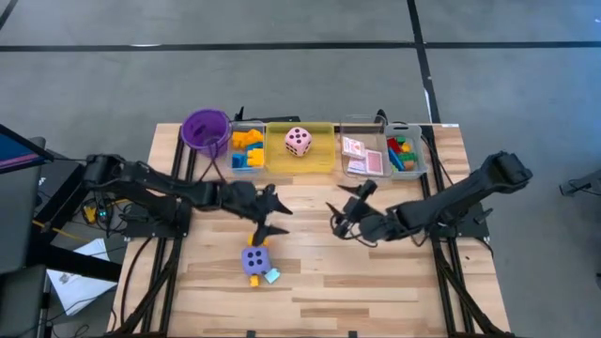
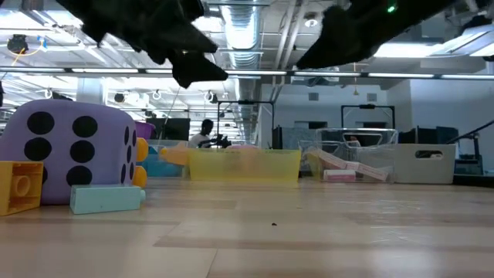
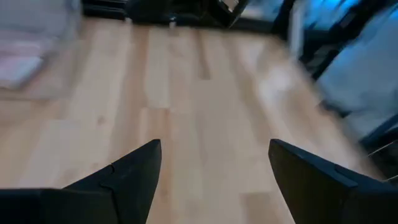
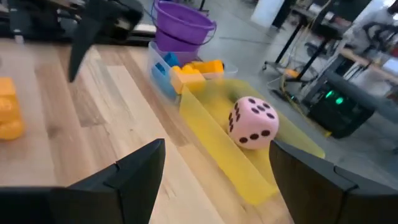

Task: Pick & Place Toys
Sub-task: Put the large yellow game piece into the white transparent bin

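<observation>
Purple die sat near the table's front edge, six-dot face toward the low camera, with a yellow block and a pale blue block touching or just beside it; the blue block's long axis ran crosswise in the low view. Left gripper hovered just behind the die, fingers apart, empty. Right gripper waited mid-table, fingers apart, empty. Farther back, the pink die already lay in the yellow tray.

Judgement: approach to the yellow block behind the purple die was in hand; next, the left gripper needed lowering to straddle it squarely.
</observation>
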